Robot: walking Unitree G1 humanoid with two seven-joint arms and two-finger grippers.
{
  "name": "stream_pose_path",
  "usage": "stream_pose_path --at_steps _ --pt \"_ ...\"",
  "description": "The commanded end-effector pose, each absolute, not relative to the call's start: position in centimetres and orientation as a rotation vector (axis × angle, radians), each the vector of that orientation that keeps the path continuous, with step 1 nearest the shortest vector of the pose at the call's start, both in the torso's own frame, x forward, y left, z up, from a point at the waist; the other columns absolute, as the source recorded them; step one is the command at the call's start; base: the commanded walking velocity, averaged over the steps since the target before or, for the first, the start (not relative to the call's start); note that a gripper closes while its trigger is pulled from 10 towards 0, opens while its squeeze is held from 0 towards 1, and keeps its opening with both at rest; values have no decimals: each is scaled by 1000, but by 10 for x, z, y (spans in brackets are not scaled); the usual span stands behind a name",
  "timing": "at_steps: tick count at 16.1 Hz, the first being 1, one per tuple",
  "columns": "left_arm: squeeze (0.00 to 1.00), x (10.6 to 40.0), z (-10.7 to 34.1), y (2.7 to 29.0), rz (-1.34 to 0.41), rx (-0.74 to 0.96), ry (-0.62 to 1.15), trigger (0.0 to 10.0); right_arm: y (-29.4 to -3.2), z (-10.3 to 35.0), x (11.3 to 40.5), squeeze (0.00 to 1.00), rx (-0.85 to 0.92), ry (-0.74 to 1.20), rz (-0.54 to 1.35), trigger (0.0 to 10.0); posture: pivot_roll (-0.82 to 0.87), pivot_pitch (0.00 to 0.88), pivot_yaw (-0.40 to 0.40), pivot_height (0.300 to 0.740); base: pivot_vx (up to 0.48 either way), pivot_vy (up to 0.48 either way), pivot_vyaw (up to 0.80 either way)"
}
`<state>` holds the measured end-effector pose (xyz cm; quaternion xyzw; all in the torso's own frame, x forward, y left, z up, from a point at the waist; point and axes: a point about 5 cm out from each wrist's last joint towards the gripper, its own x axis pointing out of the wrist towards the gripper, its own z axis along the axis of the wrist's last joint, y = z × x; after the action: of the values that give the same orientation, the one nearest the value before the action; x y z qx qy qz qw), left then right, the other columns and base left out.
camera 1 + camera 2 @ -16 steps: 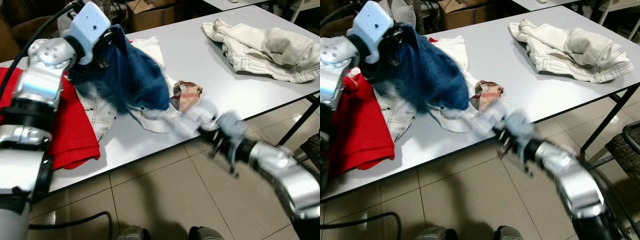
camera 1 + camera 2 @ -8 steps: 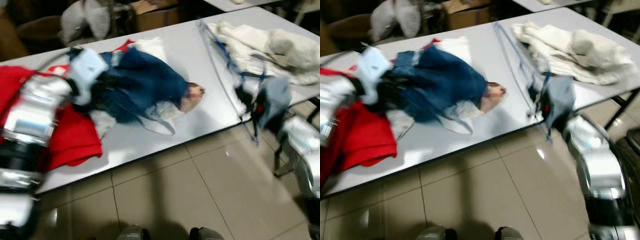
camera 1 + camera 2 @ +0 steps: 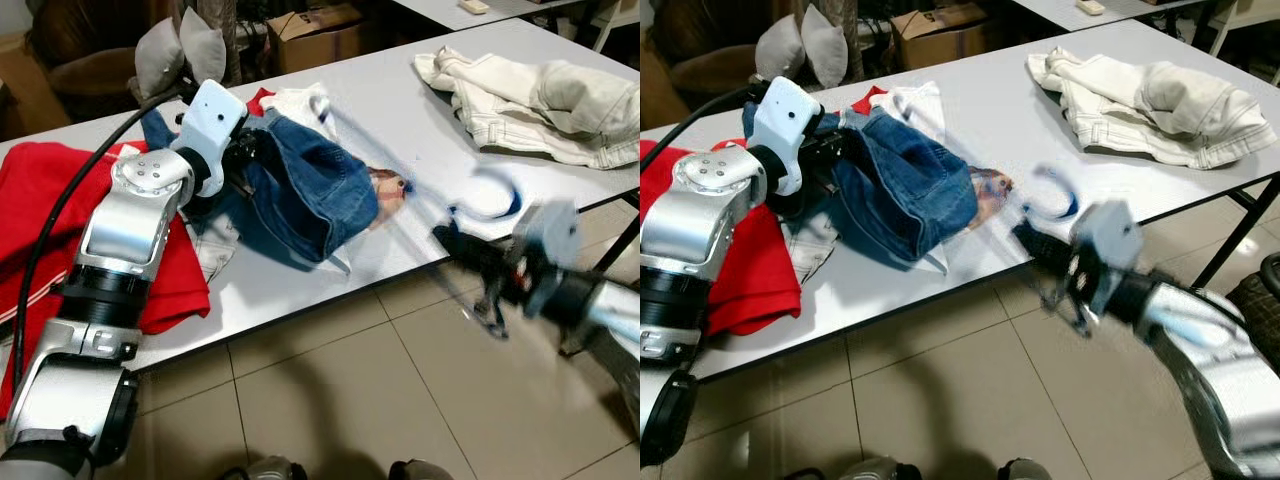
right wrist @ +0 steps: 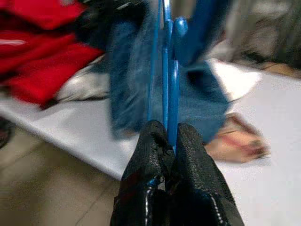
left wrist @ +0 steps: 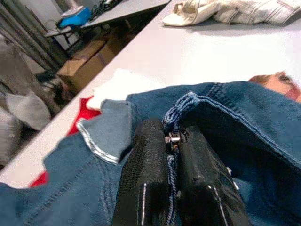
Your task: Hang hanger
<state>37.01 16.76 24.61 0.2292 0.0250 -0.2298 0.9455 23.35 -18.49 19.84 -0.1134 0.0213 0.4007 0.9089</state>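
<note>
Hanger (image 4: 165, 70), blue and thin, sits pinched between the closed fingers of the right gripper (image 4: 171, 141); in the head views it is a motion-blurred streak at centre right, its hook (image 3: 492, 195) over the front edge of the white table (image 3: 400, 110). At upper left, the left gripper (image 5: 174, 160) is clamped on the waistband of blue jeans (image 3: 300, 190), lifting them just above the tabletop. A red garment (image 3: 60, 220) lies at far left, pale trousers (image 3: 540, 100) at upper right.
</note>
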Motion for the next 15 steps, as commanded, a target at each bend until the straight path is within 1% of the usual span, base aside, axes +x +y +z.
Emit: stream_pose_path --at_steps 1,4,5,7,8,11,15 --pt "0 374 259 173 -422 534 21 0 -177 199 223 0 -221 76 918 10000 -138 57 146 740 0 0 0" --pt "0 376 265 174 -429 452 16 0 -171 189 217 0 -215 159 971 10000 -135 58 145 740 0 0 0" --pt "0 374 269 174 -445 427 6 0 -170 178 223 0 -242 210 919 10000 -127 57 136 740 0 0 0" --pt "0 372 270 174 -455 432 5 0 -170 174 228 0 -248 227 877 10000 -127 57 136 740 0 0 0" --pt "0 367 270 174 -473 452 6 0 -169 167 231 0 -229 269 850 10000 -120 57 130 740 0 0 0" --pt "0 366 274 176 -456 436 -6 0 -164 153 229 0 -230 355 882 10000 -113 57 121 740 0 0 0" --pt "0 365 275 173 -477 422 -6 0 -166 151 231 0 -246 369 858 10000 -115 57 122 740 0 0 0"
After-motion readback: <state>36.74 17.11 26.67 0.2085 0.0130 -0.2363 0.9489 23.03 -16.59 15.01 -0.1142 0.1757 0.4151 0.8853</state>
